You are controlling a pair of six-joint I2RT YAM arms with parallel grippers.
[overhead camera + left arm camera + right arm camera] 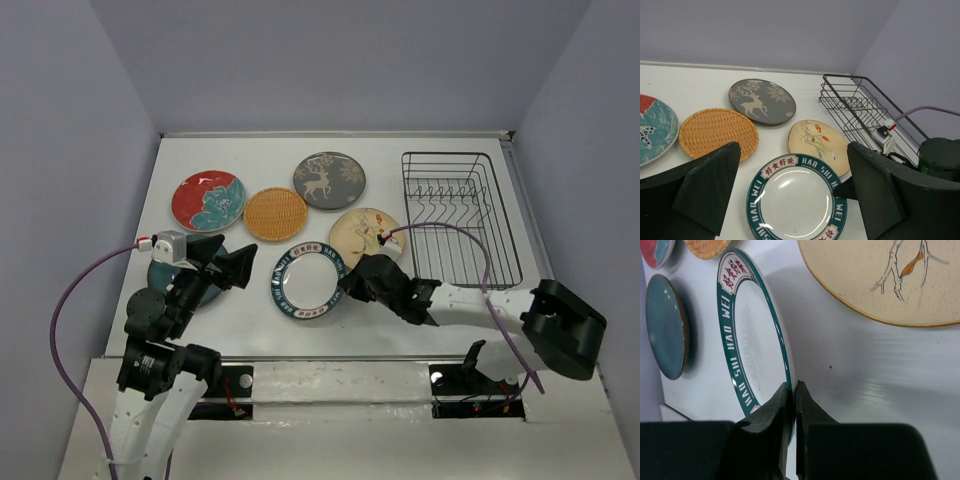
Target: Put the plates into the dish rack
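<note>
Between the right jaws, white teal-rimmed plate [757, 335], its rim pinched.

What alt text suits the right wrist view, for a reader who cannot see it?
The right tool pinches the rim of a teal-rimmed white plate with lettering, on a white table. A cream plate with a painted branch lies at upper right, and a dark teal plate at left.

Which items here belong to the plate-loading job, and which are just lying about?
Job: red plate, orange woven plate, grey deer plate, cream floral plate, white teal-rimmed plate, dark teal plate, dish rack.
Lying about: only the arms' purple cables.
</note>
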